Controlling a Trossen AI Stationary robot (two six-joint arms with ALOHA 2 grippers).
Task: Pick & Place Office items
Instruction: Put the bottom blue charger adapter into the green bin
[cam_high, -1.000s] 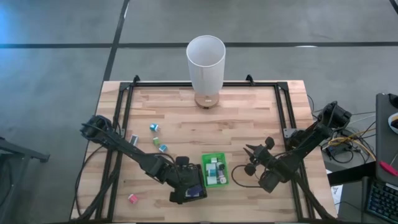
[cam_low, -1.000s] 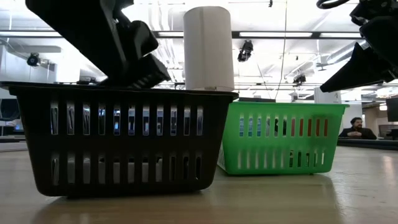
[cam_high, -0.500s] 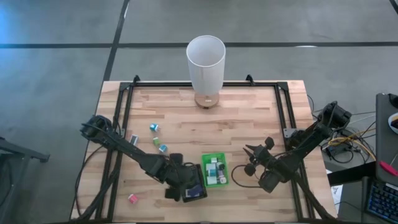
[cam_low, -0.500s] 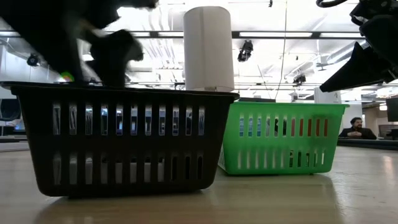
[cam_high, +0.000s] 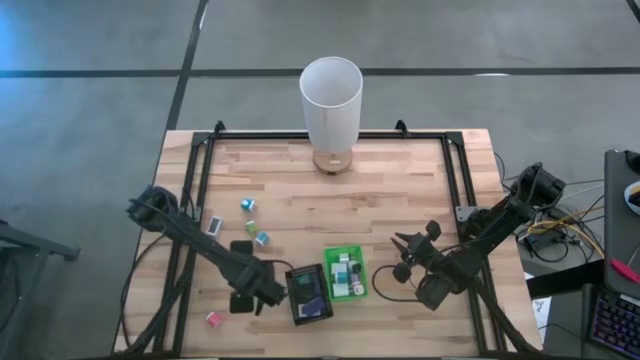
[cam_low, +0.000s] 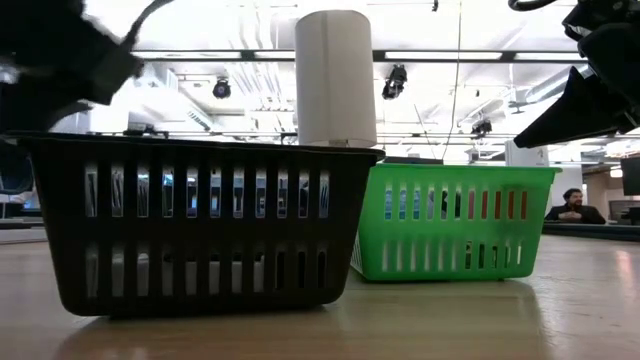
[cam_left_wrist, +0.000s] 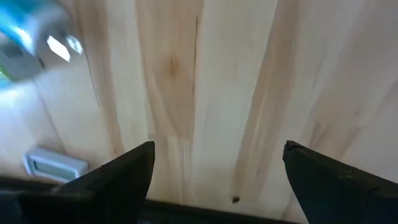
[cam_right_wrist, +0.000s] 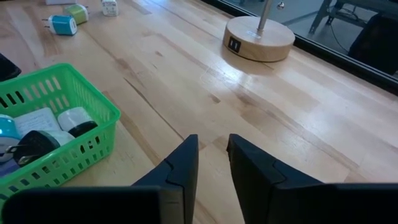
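Observation:
My left gripper (cam_high: 241, 275) (cam_left_wrist: 214, 180) hangs open over bare wood just left of the black tray (cam_high: 308, 293), pointing down with nothing between its fingers. The black tray holds a blue item; the green tray (cam_high: 346, 275) beside it holds several office items (cam_right_wrist: 43, 127). Loose items lie on the table: a white one (cam_high: 213, 224) (cam_left_wrist: 53, 165), a teal one (cam_high: 247, 204), a blue one (cam_high: 262, 238) and a pink one (cam_high: 213, 319). My right gripper (cam_high: 402, 256) (cam_right_wrist: 212, 152) waits slightly open, right of the green tray.
A tall white cylinder (cam_high: 331, 100) stands on a round wooden base (cam_right_wrist: 258, 38) at the table's far edge. In the low view the black tray (cam_low: 200, 225) and green tray (cam_low: 455, 220) stand side by side. Bare wood lies between the trays and the cylinder.
My left gripper has swung from above the black tray toward the table's left edge, tipping to point down at the table, and its fingers have opened wide. The trays have stayed in place.

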